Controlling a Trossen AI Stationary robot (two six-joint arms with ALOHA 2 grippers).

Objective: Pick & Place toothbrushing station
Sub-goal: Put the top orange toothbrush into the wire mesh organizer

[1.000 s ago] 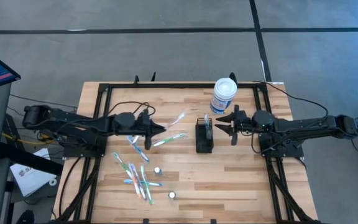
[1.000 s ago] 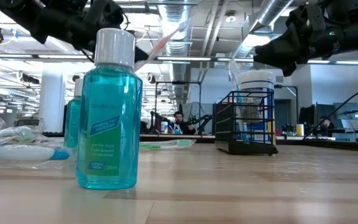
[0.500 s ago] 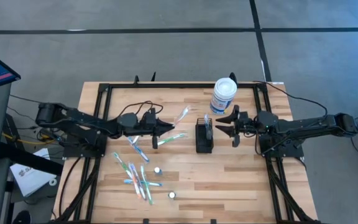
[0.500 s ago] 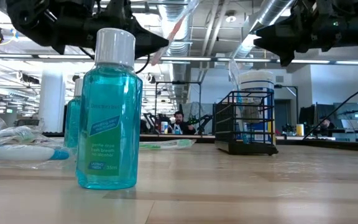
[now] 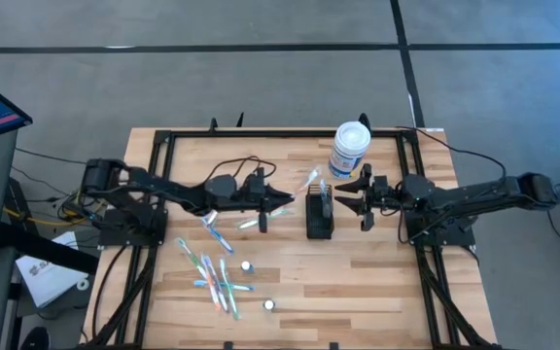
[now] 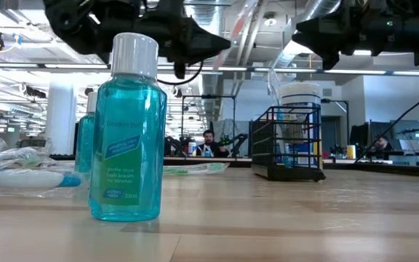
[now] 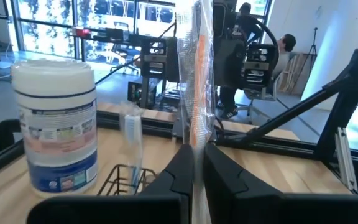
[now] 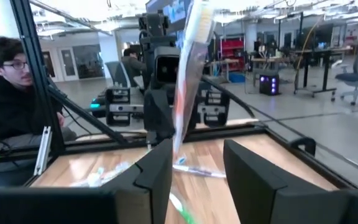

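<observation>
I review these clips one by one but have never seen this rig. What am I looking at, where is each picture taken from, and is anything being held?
Two dark robot arms work at a wooden table. One picture looks straight down, one sits at table height, and one camera rides on each wrist.

The left end effector is shut on a wrapped toothbrush and holds it in the air, close to the black caddy at the table's middle. The right end effector hovers open on the caddy's other side, holding nothing; its wrist camera sees the same toothbrush between its fingers.

Behind the caddy stands a white canister. More wrapped toothbrushes lie scattered on the left part of the table. The blue mouthwash bottle only looks huge because it stands right by the low camera. People sit in the room beyond.
</observation>
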